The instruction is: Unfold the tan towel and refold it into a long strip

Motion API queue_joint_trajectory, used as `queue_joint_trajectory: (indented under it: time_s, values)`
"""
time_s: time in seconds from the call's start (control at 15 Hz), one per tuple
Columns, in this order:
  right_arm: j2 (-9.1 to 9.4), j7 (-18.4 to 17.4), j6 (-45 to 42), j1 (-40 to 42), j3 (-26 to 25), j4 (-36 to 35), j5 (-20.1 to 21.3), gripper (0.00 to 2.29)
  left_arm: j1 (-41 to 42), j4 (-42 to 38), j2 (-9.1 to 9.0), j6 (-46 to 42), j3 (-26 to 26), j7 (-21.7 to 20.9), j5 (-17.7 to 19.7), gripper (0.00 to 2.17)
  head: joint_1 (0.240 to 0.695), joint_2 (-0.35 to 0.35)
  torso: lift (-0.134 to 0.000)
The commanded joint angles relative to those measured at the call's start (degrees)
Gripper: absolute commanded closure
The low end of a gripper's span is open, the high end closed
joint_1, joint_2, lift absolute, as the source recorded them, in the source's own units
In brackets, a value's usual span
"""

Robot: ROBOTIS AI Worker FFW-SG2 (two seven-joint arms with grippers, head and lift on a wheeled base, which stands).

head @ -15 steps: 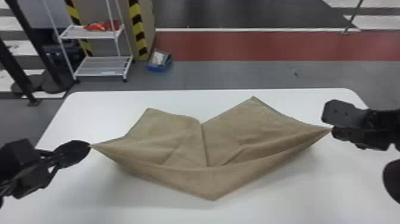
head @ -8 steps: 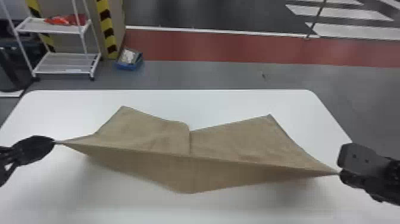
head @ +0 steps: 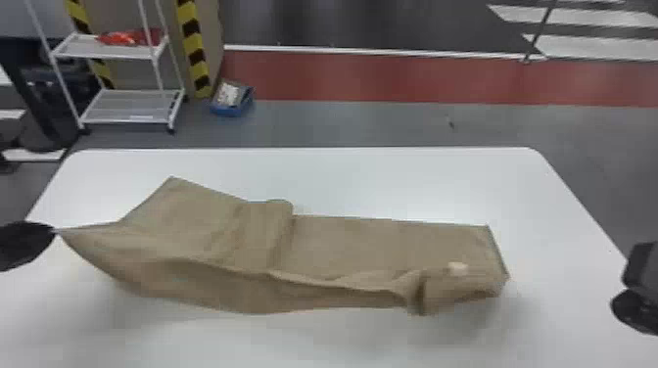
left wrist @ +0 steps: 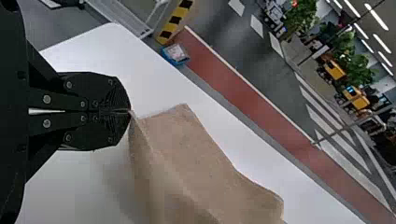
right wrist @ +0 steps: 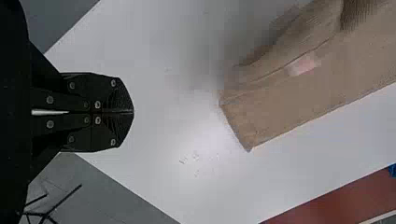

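In the head view my left gripper (head: 55, 231) is at the left, shut on a corner of the tan towel (head: 342, 244), holding that end above the table. The towel's right part lies lower, with a crumpled near edge and a small pale patch. Off the towel's right end is my right gripper (head: 614, 303). The left wrist view has the left gripper (left wrist: 130, 112) pinching the corner of the towel (left wrist: 187, 158). In the right wrist view the right gripper (right wrist: 133, 112) is shut with nothing between its fingers, a gap away from the towel (right wrist: 289, 102).
The white table (head: 391, 181) extends around the towel. Beyond its far edge stand a white shelf rack (head: 127, 105) and a blue box (head: 232, 100) on the floor.
The towel's right corner has come out of my right gripper and dropped toward the table; the taut near edge now sags and crumples. The head view has also shifted.
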Motion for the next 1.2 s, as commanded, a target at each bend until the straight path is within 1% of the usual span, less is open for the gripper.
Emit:
queue_joint_trajectory:
  time_s: [0.0, 0.07, 0.13, 0.27, 0.33, 0.4, 0.47, 0.6, 0.67, 0.73, 0.8, 0.93, 1.07, 1.13]
  values:
    - [-0.04, 0.3, 0.2, 0.1, 0.3, 0.0, 0.2, 1.30, 1.9, -0.1, 0.44, -0.1, 3.2, -0.2, 1.3, 1.43, 0.695, -0.027, -0.125]
    - [-0.12, 0.3, 0.2, -0.1, 0.5, 0.2, 0.2, 1.30, 3.1, -0.1, 0.53, -0.3, 4.9, -0.3, 1.8, 1.43, 0.695, -0.011, -0.125]
    - [-0.21, 0.3, 0.2, -0.3, 0.8, 0.5, 0.1, 1.30, 3.5, -0.1, 0.53, -0.3, 5.1, -0.7, 1.8, 1.43, 0.695, 0.018, -0.125]
    - [-0.21, 0.3, 0.2, -1.1, 2.4, 1.4, 0.1, 1.30, 4.2, -0.1, 0.44, -0.3, 4.9, -0.9, 1.7, 1.43, 0.695, 0.040, -0.125]
    - [-0.30, 0.3, 0.2, -1.6, 4.0, 1.8, -0.1, 1.29, 4.2, 0.1, 0.35, -0.4, 4.1, -1.1, 1.6, 1.43, 0.695, 0.045, -0.125]
    - [-0.30, 0.3, 1.1, -2.8, 6.4, 1.8, -1.6, 1.27, 4.2, 0.1, 0.35, -0.6, 3.3, -1.4, 1.4, 1.43, 0.695, 0.054, -0.125]
    - [-0.30, 0.3, 2.9, -3.9, 9.3, 1.6, -2.1, 0.97, 4.2, 0.0, 0.09, -0.8, 2.4, -1.6, 1.1, 1.43, 0.695, 0.062, -0.125]
    - [-0.48, 0.3, 5.2, -6.2, 14.6, 1.1, -2.3, 0.19, 4.3, -0.4, -0.18, -0.8, 1.7, -1.8, 0.7, 1.43, 0.695, 0.088, -0.125]
    - [-0.48, 0.3, 5.3, -7.7, 17.8, 0.3, -2.0, 0.11, 4.3, -0.6, -0.35, -0.8, 1.7, -2.0, 0.3, 1.43, 0.695, 0.102, -0.125]
    - [-0.39, 0.3, 6.0, -9.7, 21.5, -0.5, -1.3, 0.11, 4.5, -0.8, -0.35, -0.6, 1.7, -2.1, 0.2, 1.43, 0.695, 0.140, -0.125]
    - [-0.39, 0.3, 6.0, -11.9, 24.9, -0.6, -0.1, 0.10, 4.5, -1.1, -0.44, -0.6, 1.7, -2.1, 0.1, 1.43, 0.695, 0.164, -0.125]
    - [-0.12, 0.3, 6.0, -15.7, 28.3, 0.7, -0.1, 0.10, 4.7, -1.8, -0.71, -0.4, 1.7, -2.5, 0.0, 1.43, 0.695, 0.216, -0.125]
    - [0.58, 0.3, 5.9, -18.0, 30.9, 4.5, -0.1, 0.16, 4.8, -2.1, -0.97, -0.3, 1.7, -2.5, 0.0, 1.43, 0.695, 0.262, -0.125]
    - [0.76, 0.3, 5.7, -19.1, 31.9, 7.0, -0.1, 0.22, 4.8, -2.1, -1.06, -0.3, 1.7, -2.6, -0.1, 1.43, 0.695, 0.272, -0.125]
